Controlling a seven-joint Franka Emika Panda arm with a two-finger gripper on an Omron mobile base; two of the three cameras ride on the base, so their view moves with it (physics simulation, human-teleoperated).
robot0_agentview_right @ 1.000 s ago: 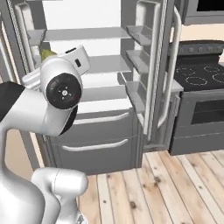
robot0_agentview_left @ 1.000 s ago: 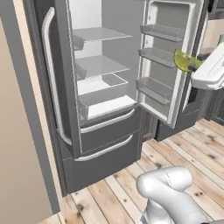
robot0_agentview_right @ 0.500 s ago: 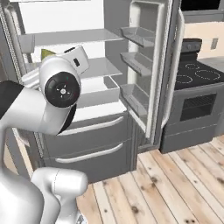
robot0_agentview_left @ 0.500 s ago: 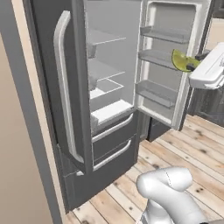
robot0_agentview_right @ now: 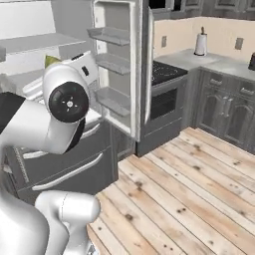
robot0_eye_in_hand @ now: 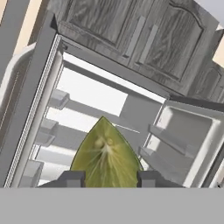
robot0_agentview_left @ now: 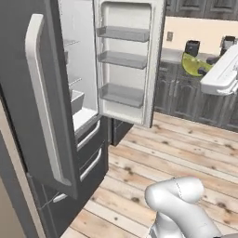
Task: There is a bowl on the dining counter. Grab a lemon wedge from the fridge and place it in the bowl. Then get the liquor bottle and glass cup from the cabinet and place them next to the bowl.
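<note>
Evidently the gripper (robot0_eye_in_hand: pixel 108 178) is clamped on the lemon wedge (robot0_eye_in_hand: pixel 106 155), held aloft just outside the open fridge (robot0_agentview_left: pixel 69 116); wedge is likely light, soft and slick-fleshed, so a hold across the firmer rind edges seems safest against squeezing or slipping.

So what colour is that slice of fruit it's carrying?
Yellow-green, with paler streaks through the flesh. The lemon wedge shows best in the hand view, between the gripper tips.
</note>
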